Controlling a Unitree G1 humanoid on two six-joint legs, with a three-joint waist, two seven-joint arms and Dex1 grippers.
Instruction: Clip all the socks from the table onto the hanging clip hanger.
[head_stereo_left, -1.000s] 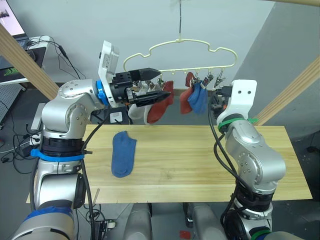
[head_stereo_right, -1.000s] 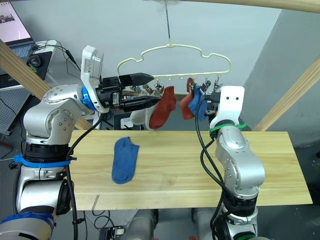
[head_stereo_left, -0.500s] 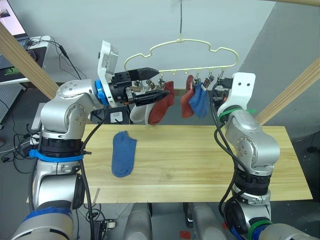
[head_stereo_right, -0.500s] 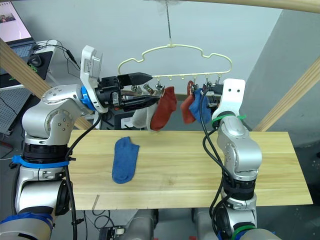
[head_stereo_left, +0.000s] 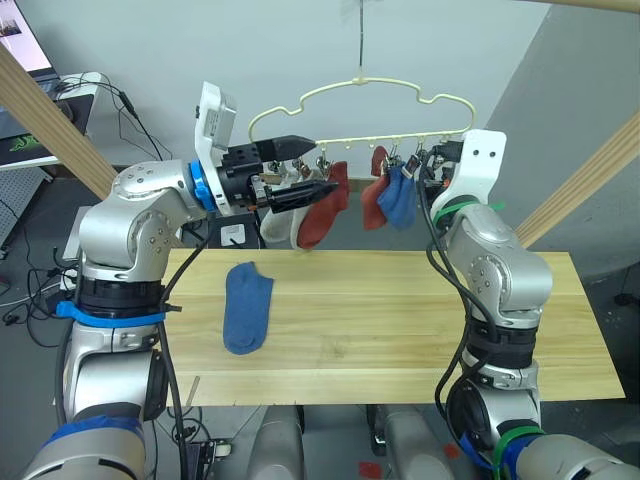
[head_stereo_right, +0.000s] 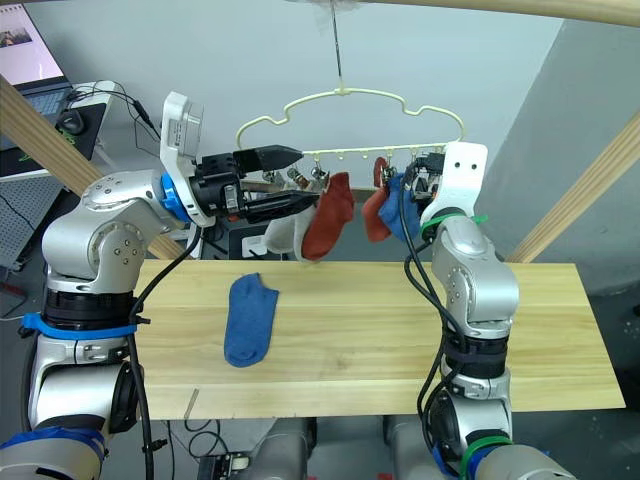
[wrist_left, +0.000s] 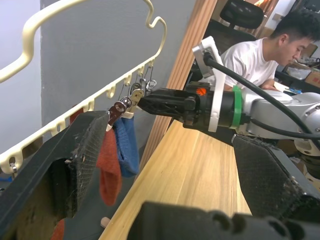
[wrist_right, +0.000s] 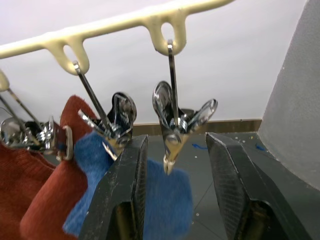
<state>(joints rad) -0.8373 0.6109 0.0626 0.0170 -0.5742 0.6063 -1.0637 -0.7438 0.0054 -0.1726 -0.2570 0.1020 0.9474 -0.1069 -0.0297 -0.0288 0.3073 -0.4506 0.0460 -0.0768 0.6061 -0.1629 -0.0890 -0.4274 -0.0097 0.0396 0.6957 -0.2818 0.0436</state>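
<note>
Grey walls back a long wooden counter (head_stereo_left: 400, 320) of pale yellowish planks, with slanted wooden beams at both sides. Above its far edge, at 12 o'clock, hangs the cream clip hanger (head_stereo_left: 365, 110), cloud-shaped, with a row of small metal clips.

Five socks hang from the clips: two light grey socks (head_stereo_left: 275, 226) and a rust-red sock (head_stereo_left: 322, 210) toward 11 o'clock, then a second rust-red sock (head_stereo_left: 373, 202) and a blue sock (head_stereo_left: 396, 200) just beside each other near the middle.

One more blue sock (head_stereo_left: 246, 306) lies flat on the counter at 9 o'clock, well apart from the hanger.

Raised at 10 o'clock, the left gripper (head_stereo_left: 314, 166) has its fingers spread apart beside the grey and red socks. At 1 o'clock, the right gripper (wrist_right: 173, 200) has its fingers apart around an empty metal clip (wrist_right: 176, 119).

A seated person (wrist_left: 260, 47) appears in the left wrist view.
</note>
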